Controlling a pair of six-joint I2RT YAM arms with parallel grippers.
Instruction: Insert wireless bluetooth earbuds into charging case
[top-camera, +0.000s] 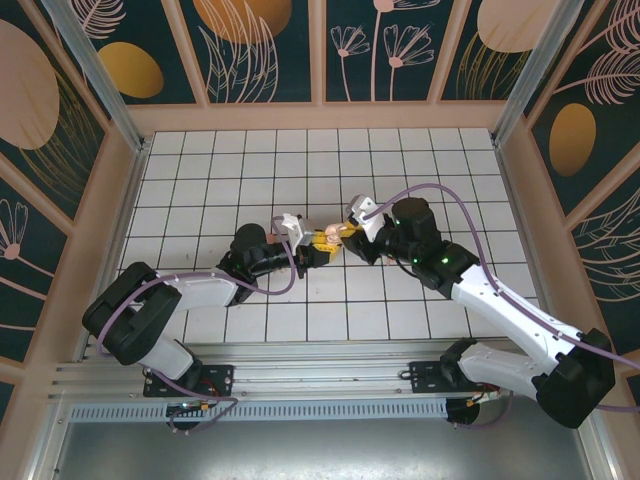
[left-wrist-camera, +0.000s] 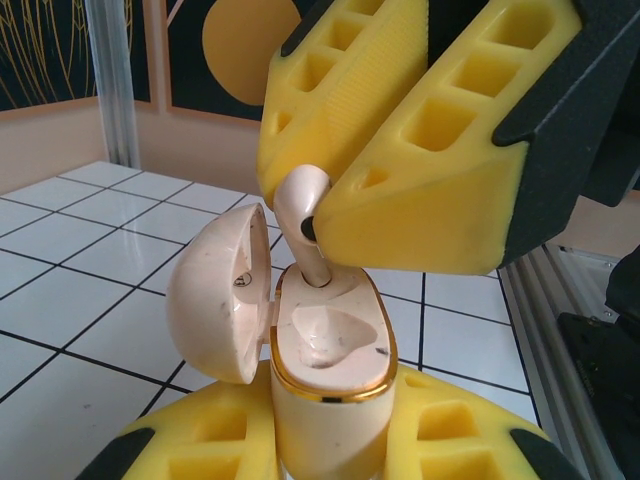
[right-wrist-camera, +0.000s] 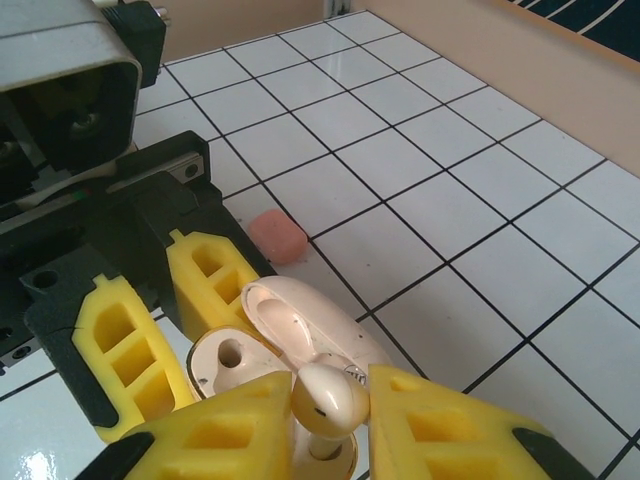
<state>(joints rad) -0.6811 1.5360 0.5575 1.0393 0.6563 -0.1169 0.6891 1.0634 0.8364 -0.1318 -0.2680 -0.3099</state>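
My left gripper (left-wrist-camera: 330, 445) is shut on the pale beige charging case (left-wrist-camera: 330, 400), which it holds upright with its round lid (left-wrist-camera: 215, 300) swung open to the left. My right gripper (right-wrist-camera: 330, 415) is shut on a beige earbud (right-wrist-camera: 328, 398). The earbud (left-wrist-camera: 300, 215) stands with its stem tip in the far socket of the case. The near socket (left-wrist-camera: 335, 335) is empty. In the top view both grippers meet over the middle of the tiled floor, left gripper (top-camera: 315, 245) and right gripper (top-camera: 342, 234), with the case (top-camera: 327, 239) between them.
A small pinkish-red piece (right-wrist-camera: 277, 235) lies on a white tile just beyond the left gripper's yellow fingers (right-wrist-camera: 115, 340). Wooden walls (top-camera: 120, 190) ring the tiled floor (top-camera: 230, 170), and a metal rail (top-camera: 320, 365) runs along the near edge.
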